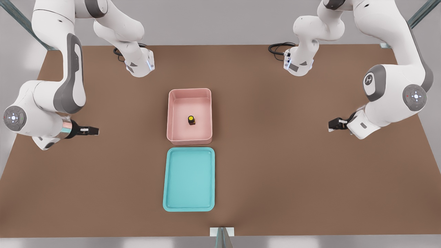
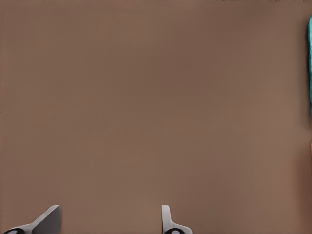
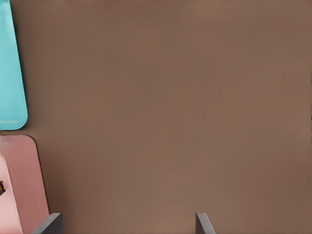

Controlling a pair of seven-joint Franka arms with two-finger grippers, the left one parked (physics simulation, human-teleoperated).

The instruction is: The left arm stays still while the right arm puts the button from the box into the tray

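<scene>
We see a big brown table (image 1: 293, 179) with grey floor around it. Closest to us in the front view lies the teal tray (image 1: 188, 179), flat on the table. Just behind it sits the pink box (image 1: 189, 116), close to the tray but not touching it. The little button (image 1: 191, 120) with its yellow top stands upright inside the box, near the middle. Off to the front view's left, well apart from the box, the right arm (image 1: 51, 100) holds its gripper (image 1: 92, 131) high over bare table. Its two fingers are spread apart, holding nothing.
</scene>
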